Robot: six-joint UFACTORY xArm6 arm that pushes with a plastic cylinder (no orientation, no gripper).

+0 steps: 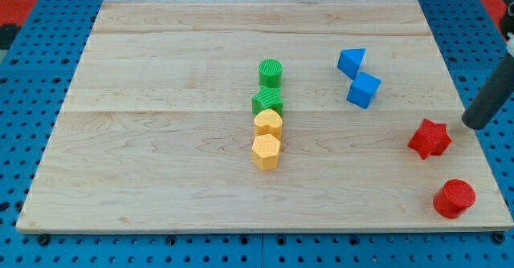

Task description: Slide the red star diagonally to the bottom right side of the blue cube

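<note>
Tip point(469, 123) right of red star point(429, 138), apart

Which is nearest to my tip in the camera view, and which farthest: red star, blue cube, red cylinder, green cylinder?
Measured from my tip, at the view's right edge:
1. Red star, just left of and below the tip.
2. Red cylinder, below the tip, near the board's bottom right corner.
3. Blue cube, left of and above the tip.
4. Green cylinder, far left, at mid-board.

Nothing for you to read here — no text, labels, brands or numbers on the bench point(161, 140) or on any of the blocks, just plain coloured surfaces.
</note>
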